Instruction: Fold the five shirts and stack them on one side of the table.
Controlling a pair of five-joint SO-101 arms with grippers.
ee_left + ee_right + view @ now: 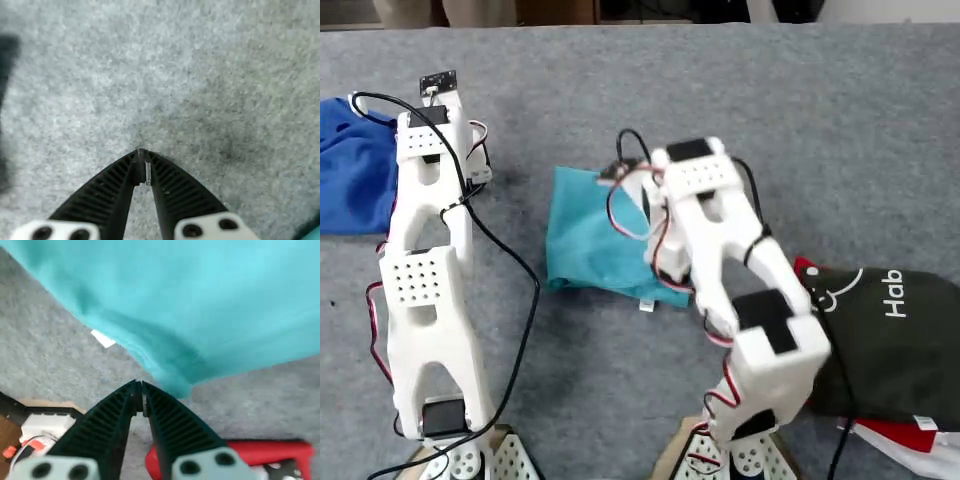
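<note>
Printed marks on the garments, placed from the teal shirt (pixel 590 245). To its right, well apart, lies a black shirt (pixel 890 340) bearing white lettering (pixel 893 293) upright in the high view; it ends short of the edge of the view. Beside the lettering, a white line drawing (pixel 830 293) curves across the same cloth. A small white tag (pixel 646 304) lies at the teal shirt's near hem; any print on it is too small to read.
</note>
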